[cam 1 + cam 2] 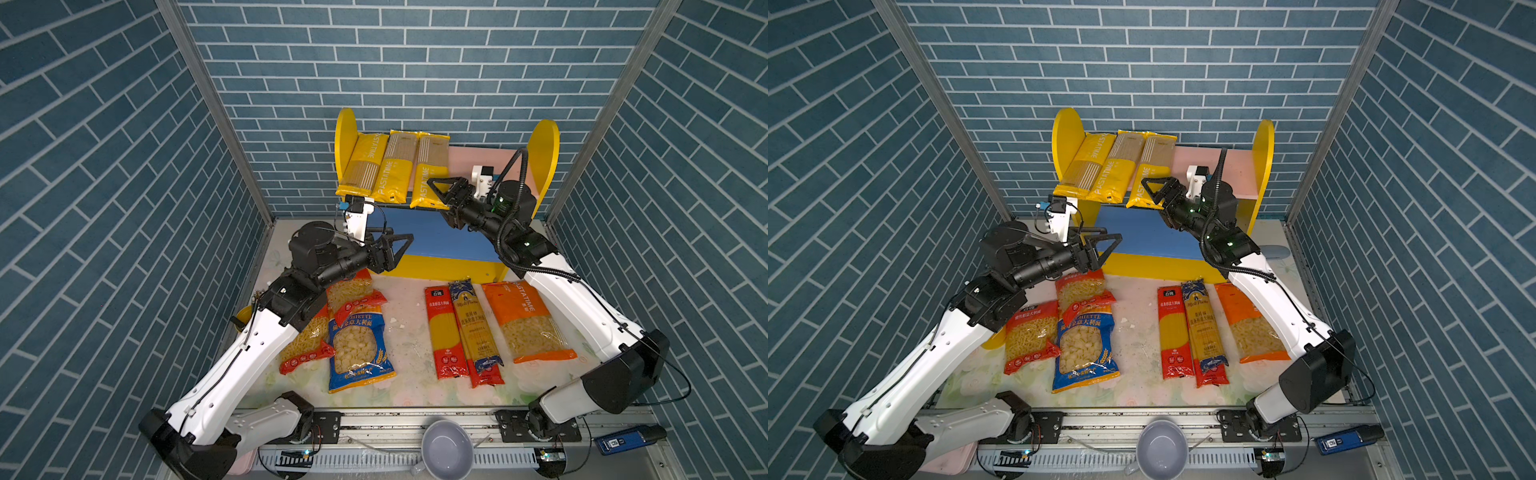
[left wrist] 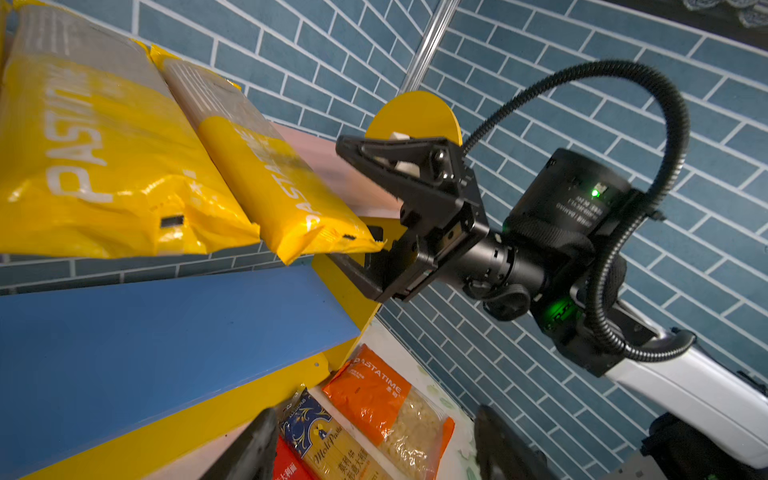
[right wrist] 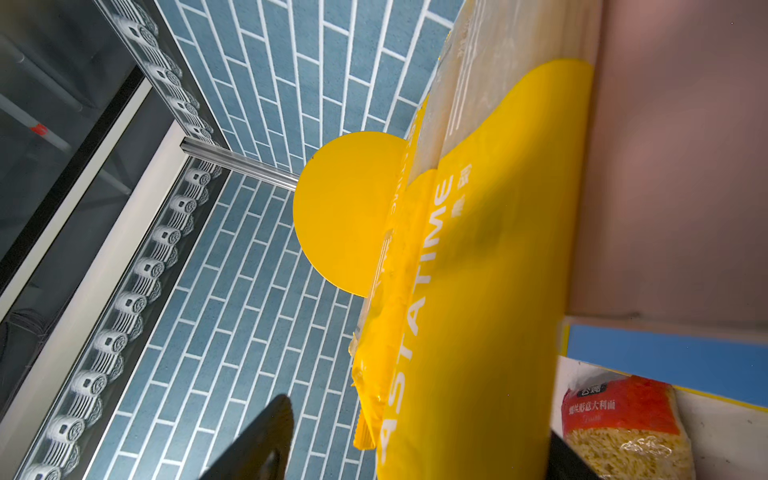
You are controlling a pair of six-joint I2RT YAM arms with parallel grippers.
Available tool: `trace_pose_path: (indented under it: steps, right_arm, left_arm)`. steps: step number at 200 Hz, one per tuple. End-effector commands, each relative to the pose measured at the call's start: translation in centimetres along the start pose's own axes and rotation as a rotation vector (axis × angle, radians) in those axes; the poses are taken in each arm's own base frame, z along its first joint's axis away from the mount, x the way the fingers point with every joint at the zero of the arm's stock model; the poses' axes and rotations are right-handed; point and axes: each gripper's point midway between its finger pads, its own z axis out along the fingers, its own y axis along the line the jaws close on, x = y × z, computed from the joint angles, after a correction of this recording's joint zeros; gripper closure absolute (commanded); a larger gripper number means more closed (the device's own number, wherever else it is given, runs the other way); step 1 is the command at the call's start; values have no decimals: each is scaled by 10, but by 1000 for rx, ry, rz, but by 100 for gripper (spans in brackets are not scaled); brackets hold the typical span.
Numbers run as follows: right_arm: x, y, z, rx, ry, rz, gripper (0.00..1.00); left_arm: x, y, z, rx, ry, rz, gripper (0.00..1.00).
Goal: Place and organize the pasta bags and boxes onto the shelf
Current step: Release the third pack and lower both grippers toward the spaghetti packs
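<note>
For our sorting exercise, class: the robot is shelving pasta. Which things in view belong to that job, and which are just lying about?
Belongs to the job: shelf; three yellow spaghetti packs on its pink board; on the table, two red short-pasta bags, blue bag, red spaghetti pack, dark-blue spaghetti pack, orange bag.
Just lying about: grey bowl and blue device by the front rail.
</note>
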Motion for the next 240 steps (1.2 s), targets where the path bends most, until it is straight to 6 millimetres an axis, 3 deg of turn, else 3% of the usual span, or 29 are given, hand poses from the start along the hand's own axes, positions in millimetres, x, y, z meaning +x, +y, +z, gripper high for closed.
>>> trace_pose_path:
  steps: [1,24,52,94,132,182,217,240]
  right_arm:
    - [7,15,-14,-44,29,-41,22]
    - [3,15,-16,-27,14,-47,28]
    - [-4,15,1,5,31,-48,37]
    - [1,1,14,1,57,-17,38]
    - [10,-4,-9,17,89,-60,21]
    - [24,-3,-53,60,103,-232,19]
    - [37,-27,-81,138,96,-297,19]
    - [58,-34,-98,95,141,-339,21]
  left_arm:
    - [8,-2,1,13,-10,41,25]
    - [30,3,7,-4,29,34,25]
    - [57,13,13,-39,76,20,25]
    - [73,24,7,-100,96,24,25]
    - [89,33,11,-119,136,20,25]
    - [105,34,21,-103,164,9,25]
    - [114,25,25,-75,183,37,25]
    - [135,13,33,-35,235,59,24]
